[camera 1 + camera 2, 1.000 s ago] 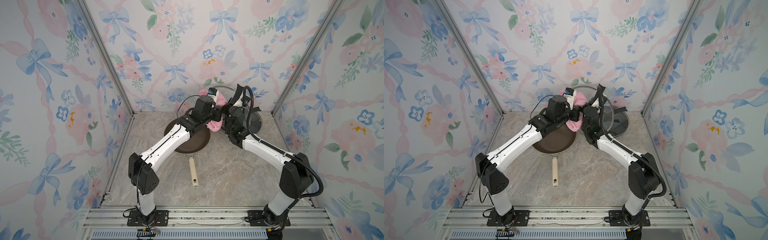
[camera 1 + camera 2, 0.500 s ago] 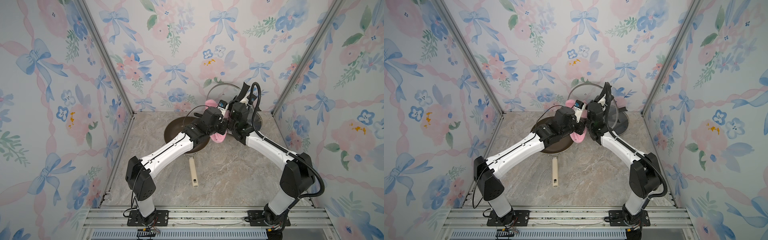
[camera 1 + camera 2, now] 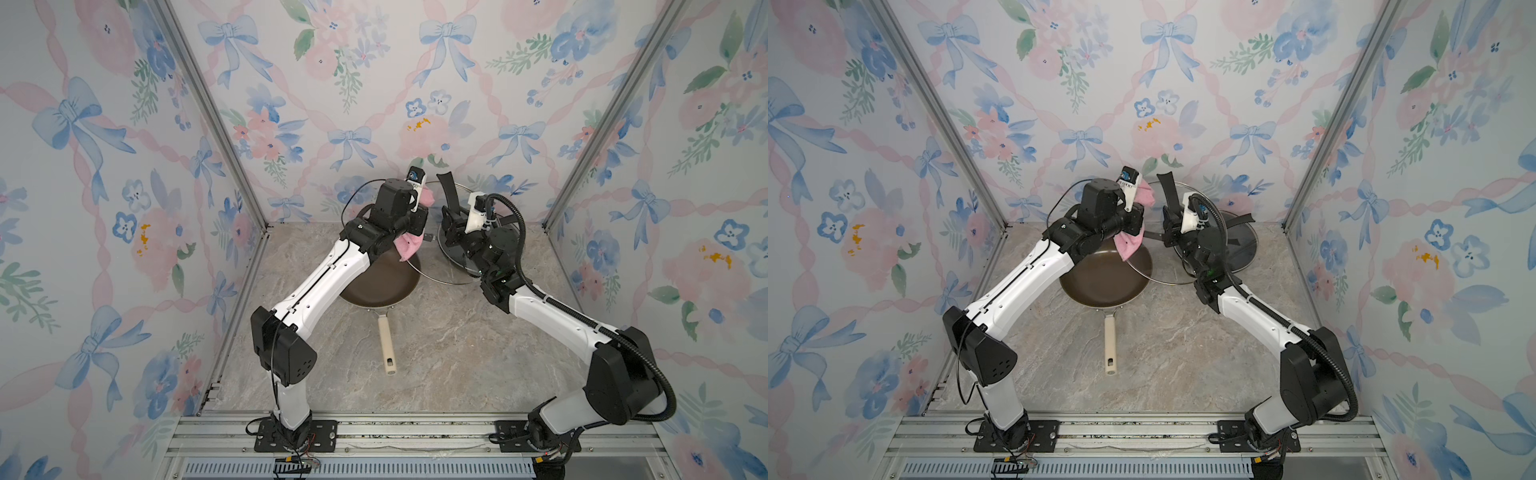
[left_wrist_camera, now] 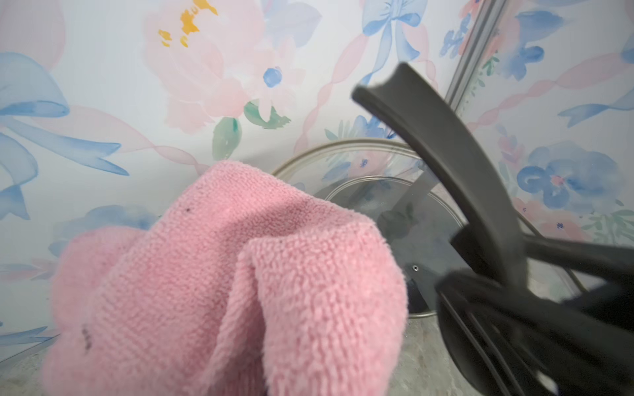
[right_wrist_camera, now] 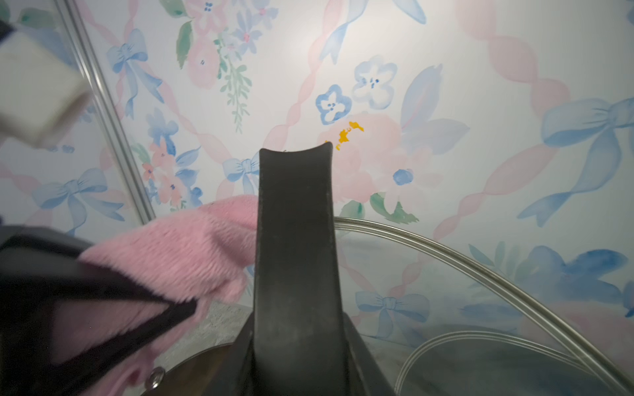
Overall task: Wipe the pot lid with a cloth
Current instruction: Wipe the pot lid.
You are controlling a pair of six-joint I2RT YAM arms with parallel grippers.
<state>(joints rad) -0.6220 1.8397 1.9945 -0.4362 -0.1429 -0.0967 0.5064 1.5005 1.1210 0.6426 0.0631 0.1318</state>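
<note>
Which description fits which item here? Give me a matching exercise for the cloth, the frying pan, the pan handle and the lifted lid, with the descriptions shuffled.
Items:
1. cloth
2. frying pan
3. pan handle
4. lifted lid

Descriptions:
a. beige, pointing toward the robot's base
b. gripped by its black handle in the right gripper
c. pink, pinched in the left gripper
d. dark inside, resting on the table

Pairs: 1-c, 2-d, 3-a, 4-b.
</note>
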